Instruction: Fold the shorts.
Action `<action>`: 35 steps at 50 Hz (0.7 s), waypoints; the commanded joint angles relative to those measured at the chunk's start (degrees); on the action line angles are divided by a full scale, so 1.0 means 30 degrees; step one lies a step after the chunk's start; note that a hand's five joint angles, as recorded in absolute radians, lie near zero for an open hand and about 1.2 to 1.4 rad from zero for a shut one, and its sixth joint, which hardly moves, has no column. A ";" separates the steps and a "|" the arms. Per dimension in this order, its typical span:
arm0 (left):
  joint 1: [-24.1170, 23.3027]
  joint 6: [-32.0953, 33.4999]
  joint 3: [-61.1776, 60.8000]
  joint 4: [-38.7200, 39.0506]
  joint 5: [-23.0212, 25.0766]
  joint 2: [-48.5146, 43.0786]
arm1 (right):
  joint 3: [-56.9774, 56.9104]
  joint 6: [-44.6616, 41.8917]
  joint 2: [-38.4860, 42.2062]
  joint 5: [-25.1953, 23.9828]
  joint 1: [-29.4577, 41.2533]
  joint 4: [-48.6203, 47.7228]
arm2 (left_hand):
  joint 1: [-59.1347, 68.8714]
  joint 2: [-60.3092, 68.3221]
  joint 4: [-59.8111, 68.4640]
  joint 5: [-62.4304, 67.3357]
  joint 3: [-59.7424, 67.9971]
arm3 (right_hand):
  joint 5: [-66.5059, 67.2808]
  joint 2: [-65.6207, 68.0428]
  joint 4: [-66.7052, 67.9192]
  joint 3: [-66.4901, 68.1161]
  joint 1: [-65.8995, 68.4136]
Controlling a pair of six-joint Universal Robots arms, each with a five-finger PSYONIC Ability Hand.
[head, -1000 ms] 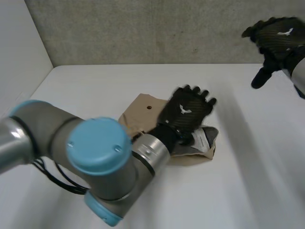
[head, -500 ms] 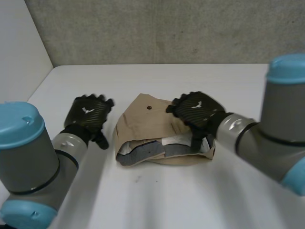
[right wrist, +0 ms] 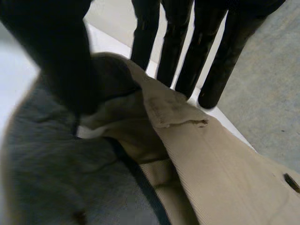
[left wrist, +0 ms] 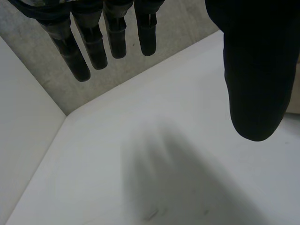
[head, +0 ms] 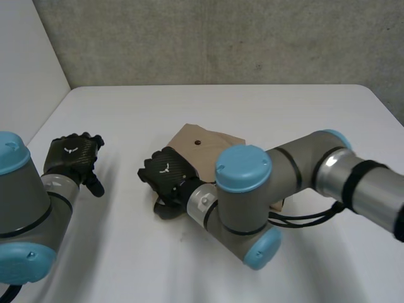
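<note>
Right hand [head: 165,177] at the grey-lined end of the shorts [head: 205,150], fingers [right wrist: 178,42] straight, apart — left hand [head: 69,158] well clear of the shorts, fingers [left wrist: 96,40] straight, spread.

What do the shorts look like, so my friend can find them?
Look at the middle of the white table, where the robot's right hand reaches down. The shorts are the bunched tan cloth under it, grey inside showing. Everything around them is bare white table or hard black, grey and light blue machine.
</note>
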 commanded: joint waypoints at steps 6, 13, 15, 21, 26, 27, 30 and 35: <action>-0.0173 -0.0043 -0.0724 0.0692 0.0277 0.0583 | -0.3717 0.1444 0.0030 0.4653 -0.0927 -0.3261 | -0.0273 -0.0016 -0.0114 0.0114 -0.0182 | 1.4829 1.4272 1.4313 1.4311 1.5753; -0.0173 -0.0043 -0.0783 0.0663 0.0307 0.0875 | -0.4334 0.1533 -0.0616 0.6561 -0.4999 -0.3438 | -0.0273 -0.0016 -0.0114 0.0114 -0.0182 | 1.4829 1.4272 1.4313 1.4311 1.5753; -0.0202 -0.0043 -0.0870 0.0692 0.0336 0.0935 | -0.4567 0.1504 -0.0558 0.6678 -0.6225 -0.3438 | -0.0273 -0.0016 -0.0114 0.0114 -0.0182 | 1.4829 1.4272 1.4313 1.4311 1.5753; -0.0407 -0.0043 -0.1134 0.0692 0.0775 0.1257 | -0.4422 0.1416 -0.0148 0.7263 -0.8779 -0.3438 | -0.0329 -0.0072 -0.0170 0.0058 -0.0239 | 1.4829 1.4272 1.4313 1.4311 1.5753; -0.0963 -0.0013 -0.1164 0.0663 0.1331 0.1257 | -0.4364 0.0889 0.0468 0.7821 -1.0332 -0.3380 | -0.0329 -0.0072 -0.0170 0.0058 -0.0239 | 1.4829 1.4272 1.4313 1.4311 1.5753; -0.1109 -0.0013 -0.1164 0.0663 0.1419 0.1257 | -0.4276 0.0801 0.0555 0.7851 -1.0741 -0.3235 | -0.0329 -0.0072 -0.0170 0.0058 -0.0239 | 1.3905 1.3348 1.3389 1.3387 1.4829; -0.1637 0.0045 -0.1135 0.0692 0.1829 0.1257 | -0.3926 0.0655 0.0585 0.7851 -1.1271 -0.2652 | -0.0440 -0.0184 -0.0281 -0.0053 -0.0350 | -0.6695 -0.7253 -0.7212 -0.7213 -0.5771; -0.2311 0.0133 -0.0755 0.0692 0.2590 0.1228 | -0.3164 0.0712 -0.0290 0.6975 -1.1273 -0.0220 | -0.0496 -0.0240 -0.0338 -0.0109 -0.0406 | -0.8504 -0.9062 -0.9021 -0.9022 -0.7580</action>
